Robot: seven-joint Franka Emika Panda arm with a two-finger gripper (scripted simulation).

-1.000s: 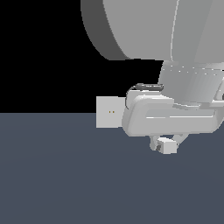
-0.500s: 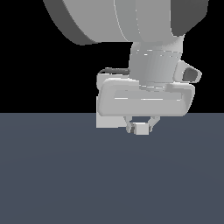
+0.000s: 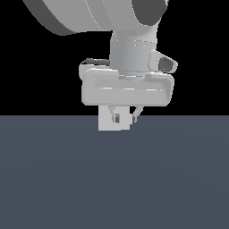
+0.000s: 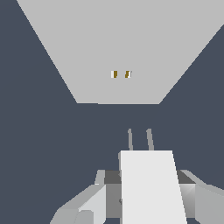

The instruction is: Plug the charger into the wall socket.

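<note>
1. Here, in the exterior view, gripper point(image 3: 125, 117) just above frame centre, hanging under the broad pale hand body, with the bulk of the arm filling the top of the frame.
2. Short fingers point(image 3: 115, 117) pointing down, overlapping the wall socket point(image 3: 106, 123), of which only a pale square patch shows at centre, right on the line where black background meets the dark blue-grey floor point(image 3: 114, 179).
3. Charger not separable from socket and fingers in that view.
4. Closer in, in the wrist view: charger point(image 4: 151, 188) as an off-white elongated block, lower centre of the frame, clamped between the two grey fingers point(image 4: 89, 205), one pressed against each long side.
5. Two thin prongs point(image 4: 140, 139) sticking out of the block's far end, aimed toward the socket, short of the plate, with a band of dark floor point(image 4: 35, 153) visible between.
6. Wall socket point(image 4: 122, 48) spread across the upper half of that frame, two small yellowish slots point(image 4: 120, 74) near upper centre, roughly in line with the prongs though slightly to their left.
</note>
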